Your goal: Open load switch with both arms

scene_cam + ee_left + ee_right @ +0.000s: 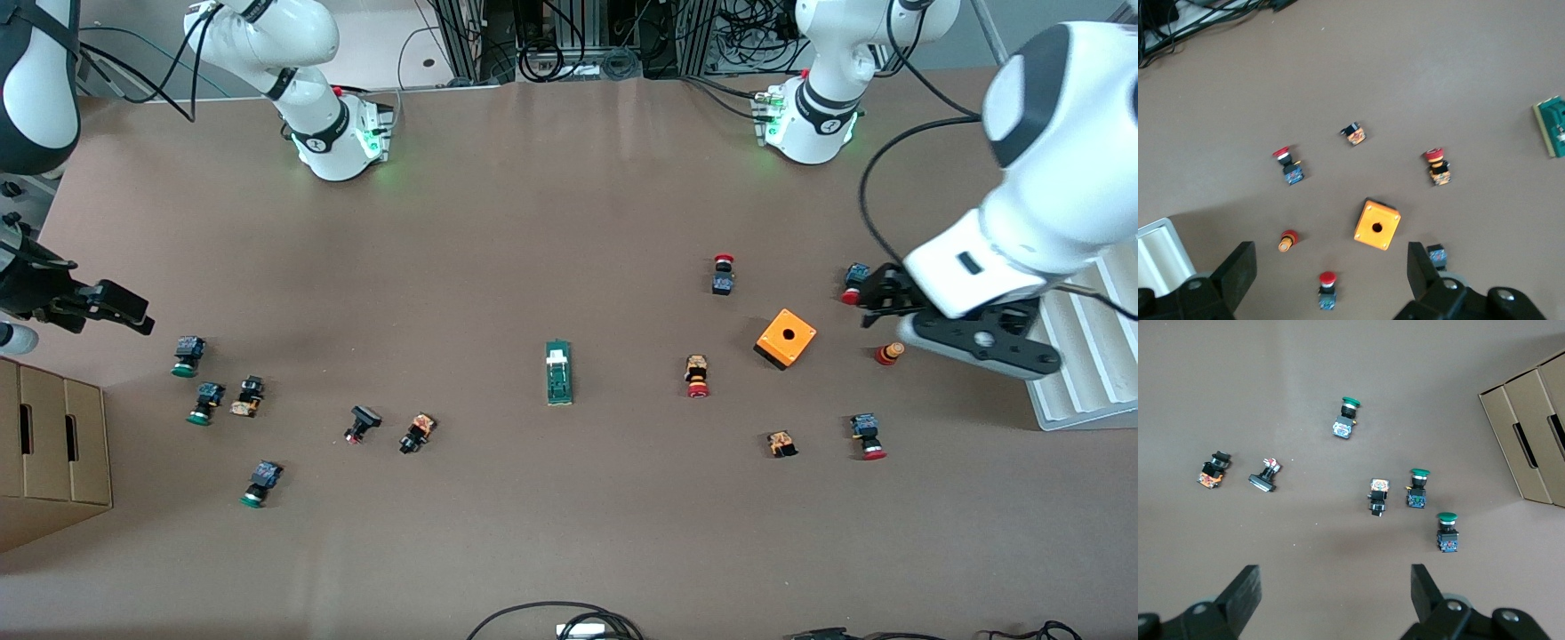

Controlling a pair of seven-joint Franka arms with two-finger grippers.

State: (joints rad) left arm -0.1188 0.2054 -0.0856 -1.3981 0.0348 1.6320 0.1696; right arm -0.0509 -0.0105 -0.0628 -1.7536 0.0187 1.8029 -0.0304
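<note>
Nearest the front camera, a green-capped push-button (pixel 260 483) lies on the brown table (pixel 569 551) toward the right arm's end, with more green-capped buttons (pixel 187 356) farther from the camera. The load switch (pixel 558 372), a narrow green bar with a white block, lies flat near the table's middle, untouched and well apart from both arms. An orange box (pixel 784 338) with a hole sits toward the left arm's end among red-capped buttons (pixel 696 376). The left end effector (pixel 880 298) hangs over that cluster, near a white ribbed tray (pixel 1089 356). The right end effector (pixel 111 307) hangs over the table's edge at the right arm's end, above cardboard boxes (pixel 53 444).

From the left wrist view, the left end effector (pixel 1331 267) has its fingers (pixel 1238 270) spread wide, holding nothing, over the orange box (pixel 1377 225) and the red-capped buttons (pixel 1327 288). One end of the load switch (pixel 1551 125) shows at the frame's edge.

From the right wrist view, the right end effector (pixel 1335 593) has its fingers (pixel 1245 593) spread wide and empty, over bare table near three green-capped buttons (pixel 1417 487) and a cardboard box (pixel 1531 433).
</note>
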